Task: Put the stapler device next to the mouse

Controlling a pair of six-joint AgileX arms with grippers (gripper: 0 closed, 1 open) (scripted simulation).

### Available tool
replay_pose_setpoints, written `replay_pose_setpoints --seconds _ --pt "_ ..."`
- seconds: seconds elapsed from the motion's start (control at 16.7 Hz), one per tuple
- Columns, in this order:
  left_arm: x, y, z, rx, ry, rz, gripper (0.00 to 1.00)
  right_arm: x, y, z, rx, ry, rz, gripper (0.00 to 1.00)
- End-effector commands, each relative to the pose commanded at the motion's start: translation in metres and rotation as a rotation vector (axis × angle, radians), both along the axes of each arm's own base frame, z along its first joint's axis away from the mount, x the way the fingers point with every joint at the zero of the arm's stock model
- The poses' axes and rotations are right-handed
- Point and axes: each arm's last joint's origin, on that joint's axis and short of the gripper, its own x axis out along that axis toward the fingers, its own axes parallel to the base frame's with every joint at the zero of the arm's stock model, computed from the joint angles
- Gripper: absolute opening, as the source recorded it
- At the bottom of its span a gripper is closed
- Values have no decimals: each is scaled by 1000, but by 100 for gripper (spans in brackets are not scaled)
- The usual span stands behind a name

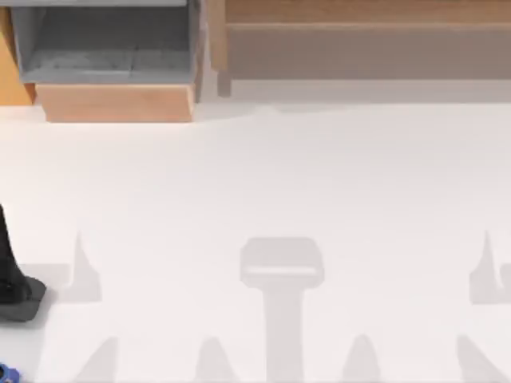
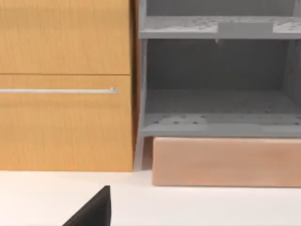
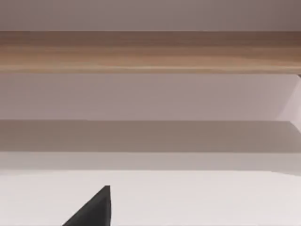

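Part of my left gripper shows as a dark, low rounded shape with a lighter grey facet at the table's far left edge. A black strip runs up from it along that edge. The stapler device (image 1: 5, 373) shows as a small bright blue bit at the bottom left corner, in front of the gripper and apart from it, mostly cut off. A black part of my left gripper (image 2: 94, 214) pokes into the left wrist view above bare table. A like part of my right gripper (image 3: 94, 212) appears in the right wrist view. Neither touches anything.
A grey open shelf unit (image 1: 104, 40) on a wooden base (image 1: 116, 104) stands at the back left, beside a wooden cabinet front with a metal handle (image 2: 59, 91). A long wooden ledge (image 1: 367, 36) runs along the back right. Arm shadows fall across the white table (image 1: 279, 183).
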Motion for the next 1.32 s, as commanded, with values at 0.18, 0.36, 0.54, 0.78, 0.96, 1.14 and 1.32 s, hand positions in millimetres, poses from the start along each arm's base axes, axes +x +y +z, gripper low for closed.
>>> replay_pose_setpoints --seconds 0.18,0.36,0.54,0.78,0.96,1.14,1.32 --pt "0 0 1 10 16 2 100 0 0 0 0 0 0 100" --pt "3 2 6 78 146 13 100 0 0 0 0 0 0 100" --pt "9 4 7 185 421 -3 100 0 0 0 0 0 0 100" --pt "19 7 0 326 915 -115 100 0 0 0 0 0 0 100" --pt "27 10 0 397 1210 -238 100 0 0 0 0 0 0 100" --pt "34 12 1 431 1420 -358 100 0 0 0 0 0 0 100" --pt "39 13 2 440 1518 -430 100 0 0 0 0 0 0 100"
